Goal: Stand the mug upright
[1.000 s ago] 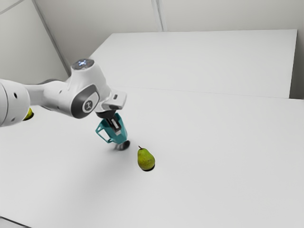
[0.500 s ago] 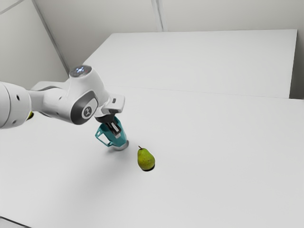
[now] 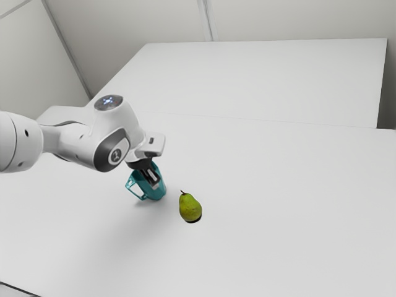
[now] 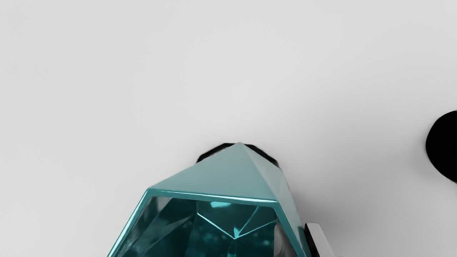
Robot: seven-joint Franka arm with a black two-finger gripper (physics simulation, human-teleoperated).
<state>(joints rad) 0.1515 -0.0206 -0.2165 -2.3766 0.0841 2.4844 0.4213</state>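
1. The arm (image 3: pixel 93 142) ran out past the exterior view's left edge, its base cut off.
2. The gripper (image 3: pixel 153 179) covered part of the mug (image 3: pixel 158 193), whose far side was hidden.
3. The wrist view's edge cut through the mug and the pale finger (image 4: pixel 321 241) beside it.
4. A black shape (image 4: pixel 441 146) was cut by that view's edge too; what it was could not be told.
5. Most of the dark patch (image 4: pixel 210 151) beyond the mug was hidden behind it.
6. The pear's (image 3: pixel 190 208) far side was hidden.
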